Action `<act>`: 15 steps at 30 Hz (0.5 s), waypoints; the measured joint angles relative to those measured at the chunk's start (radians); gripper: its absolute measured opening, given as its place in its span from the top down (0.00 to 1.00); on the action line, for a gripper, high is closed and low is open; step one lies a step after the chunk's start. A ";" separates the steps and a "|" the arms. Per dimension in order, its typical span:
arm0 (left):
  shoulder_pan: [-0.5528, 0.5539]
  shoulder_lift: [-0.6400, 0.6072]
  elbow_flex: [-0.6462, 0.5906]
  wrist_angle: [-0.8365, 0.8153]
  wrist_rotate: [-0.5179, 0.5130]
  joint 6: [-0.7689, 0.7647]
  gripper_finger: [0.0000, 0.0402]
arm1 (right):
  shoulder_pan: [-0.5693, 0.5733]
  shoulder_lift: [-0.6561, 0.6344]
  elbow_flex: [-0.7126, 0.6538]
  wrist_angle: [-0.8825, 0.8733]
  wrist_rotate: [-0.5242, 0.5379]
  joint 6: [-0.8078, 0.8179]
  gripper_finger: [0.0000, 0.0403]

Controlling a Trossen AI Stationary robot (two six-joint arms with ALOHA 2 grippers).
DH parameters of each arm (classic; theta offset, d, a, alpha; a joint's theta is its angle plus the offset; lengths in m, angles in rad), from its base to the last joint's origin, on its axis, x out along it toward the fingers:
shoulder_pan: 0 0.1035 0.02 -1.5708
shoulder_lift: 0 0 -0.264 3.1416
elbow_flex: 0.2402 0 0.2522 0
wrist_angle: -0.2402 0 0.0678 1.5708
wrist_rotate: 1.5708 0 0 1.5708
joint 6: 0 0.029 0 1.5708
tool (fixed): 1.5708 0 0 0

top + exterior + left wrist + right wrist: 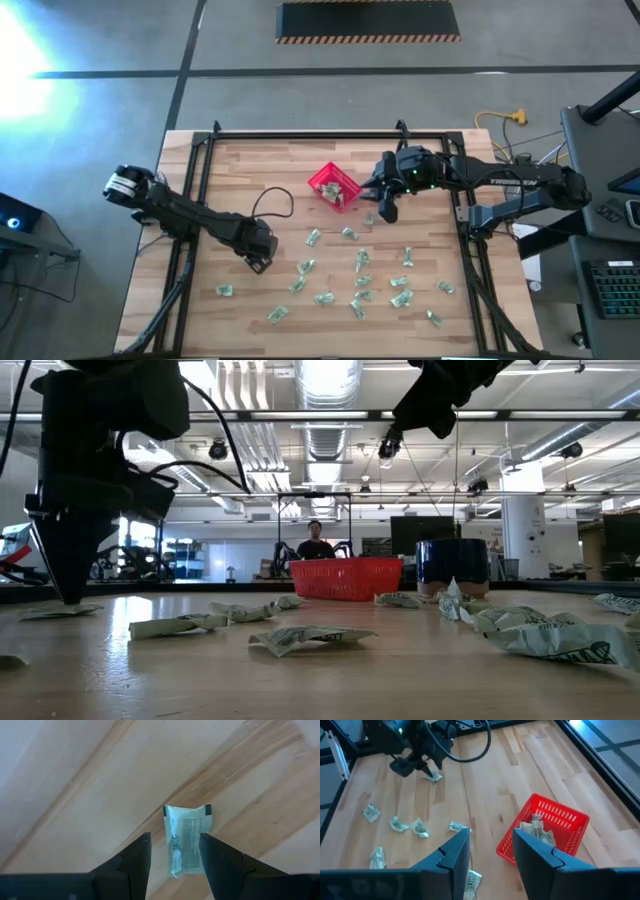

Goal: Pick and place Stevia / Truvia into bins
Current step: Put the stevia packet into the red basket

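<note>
I see left gripper (174,852) low on surface (250,170), jaws open astride one Stevia sachet (186,839); rec. squaring up before closing; right gripper (490,847), jaws open, empty, near red basket (555,817).

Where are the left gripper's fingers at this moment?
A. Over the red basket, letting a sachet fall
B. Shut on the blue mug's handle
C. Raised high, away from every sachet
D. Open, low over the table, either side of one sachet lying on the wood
D: in the left wrist view the left gripper stands open astride a sachet that lies flat on the table.
</note>
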 joint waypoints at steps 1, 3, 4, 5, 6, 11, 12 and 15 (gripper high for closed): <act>0.000 0.009 0.000 0.003 0.000 0.000 0.62 | 0.000 0.000 0.000 0.000 0.000 0.006 0.66; -0.001 0.019 0.000 0.015 0.002 0.000 0.62 | 0.000 0.002 0.000 -0.001 0.000 0.014 0.66; -0.003 0.023 0.000 0.015 0.003 0.000 0.62 | 0.000 0.002 0.000 -0.003 0.000 0.016 0.65; -0.003 0.026 0.002 0.016 0.006 0.000 0.62 | 0.000 0.002 0.000 -0.004 0.000 0.018 0.65; -0.005 0.028 0.002 0.021 0.010 0.001 0.62 | 0.001 0.002 0.000 -0.003 0.000 0.018 0.65; -0.006 0.029 0.002 0.082 0.025 0.023 0.63 | 0.002 0.002 0.000 -0.003 0.000 0.020 0.66; -0.006 0.029 0.001 0.088 0.026 0.023 0.63 | 0.002 0.002 0.000 -0.003 0.000 0.019 0.66; -0.006 0.035 0.001 0.095 0.027 0.026 0.66 | 0.002 0.002 0.000 -0.003 0.000 0.019 0.67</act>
